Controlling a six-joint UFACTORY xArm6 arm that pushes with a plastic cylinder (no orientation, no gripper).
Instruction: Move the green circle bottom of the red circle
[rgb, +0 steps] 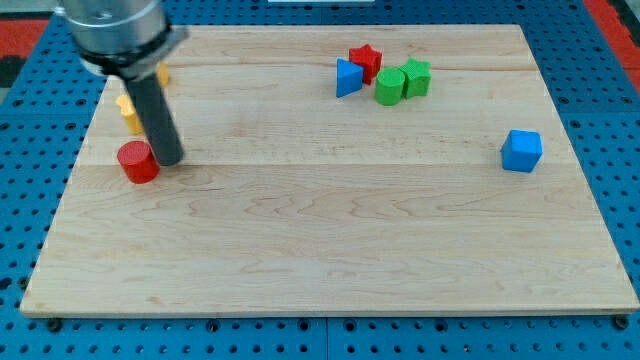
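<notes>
Rod tip beside the red circle, green circle far off toward the view's upper right.

My tip (168, 160), the blunt lower end of the dark rod, has no jaws to open and holds nothing; it stands just right of the small red cylindrical circle block (138, 161), touching or nearly so. The green cylindrical circle block (389, 86) lies well apart from my tip, up and to the view's right, pressed among a green star block (417, 76), a red star block (365, 61) and a blue triangular block (347, 77). It looks light, rigid and likely to slide easily on the smooth wooden board (330, 250); being round it may roll off a glancing push, so I judge contact should be square on its upper-right side.
</notes>
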